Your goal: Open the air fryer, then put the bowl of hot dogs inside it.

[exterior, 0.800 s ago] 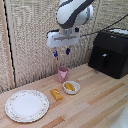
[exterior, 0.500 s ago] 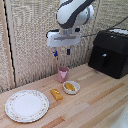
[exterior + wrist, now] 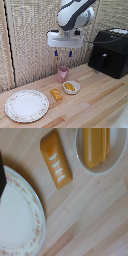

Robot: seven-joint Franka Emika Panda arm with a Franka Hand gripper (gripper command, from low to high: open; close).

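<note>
A: End effector is hanging high over the pink cup, fingers spread and holding nothing; you are seeing almost no shift from the earlier frames.

B: So what are you facing?

A: You are still starting. Your air fryer is sitting shut at the exterior view's right, handle untouched. Your bowl of hot dogs is waiting on the counter beside an orange block.

B: Any writing?

A: White marks on the block, unreadable.
</note>
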